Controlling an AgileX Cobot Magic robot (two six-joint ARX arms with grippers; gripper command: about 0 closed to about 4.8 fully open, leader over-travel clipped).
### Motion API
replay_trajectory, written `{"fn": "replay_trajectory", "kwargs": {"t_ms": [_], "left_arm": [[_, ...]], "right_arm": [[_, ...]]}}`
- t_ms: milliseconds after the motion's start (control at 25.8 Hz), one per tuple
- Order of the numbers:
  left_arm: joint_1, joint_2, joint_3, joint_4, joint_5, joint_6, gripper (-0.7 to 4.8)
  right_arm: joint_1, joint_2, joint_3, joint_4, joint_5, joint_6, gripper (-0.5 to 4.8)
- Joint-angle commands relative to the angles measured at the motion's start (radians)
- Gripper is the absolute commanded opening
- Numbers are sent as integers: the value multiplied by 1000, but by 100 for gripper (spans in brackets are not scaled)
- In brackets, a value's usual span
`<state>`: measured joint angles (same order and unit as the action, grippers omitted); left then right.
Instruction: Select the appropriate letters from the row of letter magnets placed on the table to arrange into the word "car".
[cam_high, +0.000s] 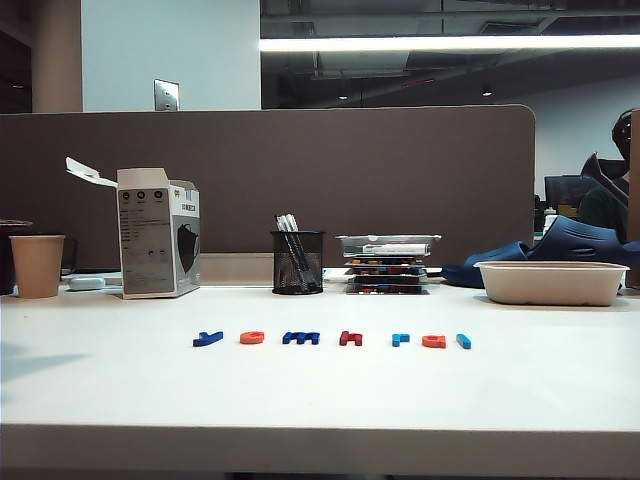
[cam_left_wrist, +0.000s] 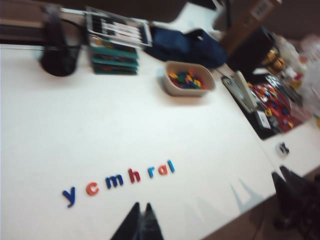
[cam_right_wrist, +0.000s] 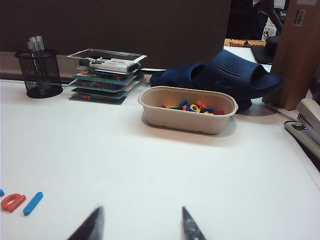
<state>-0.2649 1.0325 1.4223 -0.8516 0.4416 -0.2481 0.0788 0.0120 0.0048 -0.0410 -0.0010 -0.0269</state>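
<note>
The row of letter magnets (cam_high: 333, 339) lies in a line on the white worktop (cam_high: 320, 400), toward its front edge, reading y, c, m, h, r, a, then a straight bar. The letters sit apart from one another, none touching.

The orange "c" (cam_high: 252, 338) is second from the left, between the dark blue "y" (cam_high: 208, 339) and the dark blue "m" (cam_high: 300, 338). The light blue "r" (cam_high: 401, 339) is just right of the red "h" (cam_high: 350, 338), and the orange-red "a" (cam_high: 434, 341) lies between the "r" and the light blue bar (cam_high: 464, 342).

My left claw (cam_left_wrist: 140, 206) is closed, fingertips together, empty. It hangs high above the worktop, well away from the "m" and "h". The left wrist view is blurred.

My right claw (cam_right_wrist: 141, 220) is open, jaws spread, holding nothing. It is off to the right of the row, well away from the "a" and the bar.

Behind the row: a beige tray (cam_high: 551, 284) holding coloured letters, a black mesh pen cup (cam_high: 297, 262), a paper cup (cam_high: 38, 266).
</note>
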Motion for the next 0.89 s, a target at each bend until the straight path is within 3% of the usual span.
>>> {"fn": "replay_trajectory", "kwargs": {"t_ms": [39,116,232,387,464,580,735,890], "left_arm": [[-113,52,42,-7,-68,0,-5],[-196,85,59,-7,-116,-19,-5],[-330,124,71,-7,-274,-87,-5],[-432,152,71,-7,-419,-138,-5],[-458,160,71,-7,-470,-142,7],[-460,166,71,-8,-492,-171,106],[-461,179,71,-18,-525,-220,108],[-461,192,71,-32,-561,-220,149]], "right_arm": [[0,-14,-5,19,4,1,193],[0,-14,-5,19,6,1,193],[0,-14,-5,19,6,1,193],[0,-14,-5,19,6,1,193],[0,-14,-5,20,5,1,193],[0,-14,-5,20,6,1,193],[0,-14,-5,19,2,1,193],[0,-14,-5,20,4,1,193]]}}
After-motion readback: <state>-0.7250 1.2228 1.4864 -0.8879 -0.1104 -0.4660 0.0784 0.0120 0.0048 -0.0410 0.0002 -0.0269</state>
